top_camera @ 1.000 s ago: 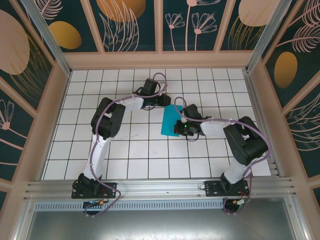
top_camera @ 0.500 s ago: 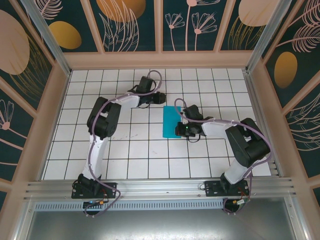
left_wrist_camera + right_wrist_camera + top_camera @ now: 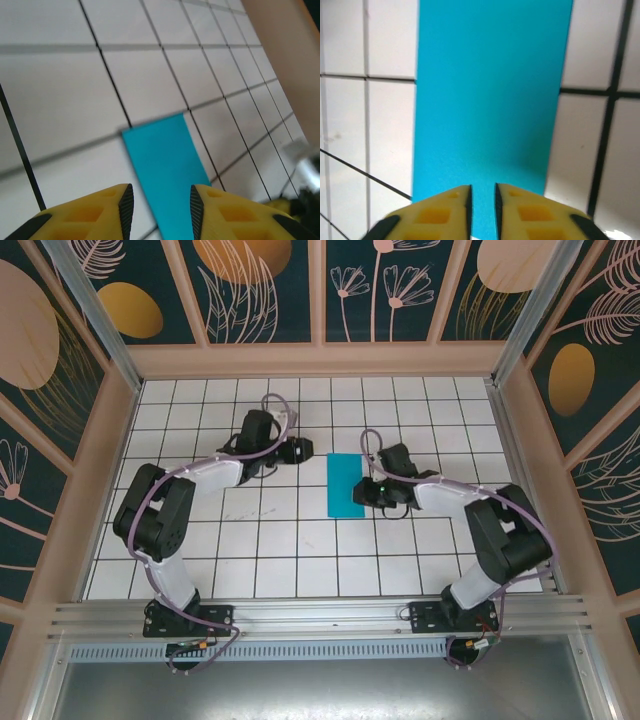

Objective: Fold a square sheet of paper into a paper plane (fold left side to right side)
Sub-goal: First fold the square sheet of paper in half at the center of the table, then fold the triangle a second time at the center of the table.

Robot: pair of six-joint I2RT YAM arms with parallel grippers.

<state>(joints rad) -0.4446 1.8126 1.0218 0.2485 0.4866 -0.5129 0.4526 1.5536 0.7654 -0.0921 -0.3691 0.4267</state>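
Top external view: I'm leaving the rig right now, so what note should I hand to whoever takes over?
The square sheet of paper lies flat on the tiled table as a narrow rectangle, so the left-to-right fold looks done.
The left pincer is open, off the sheet's left side, not touching it.
The right pincer is shut to a slit, tips at the sheet's right edge; contact unclear.
Left to do: the nose and wing folds.
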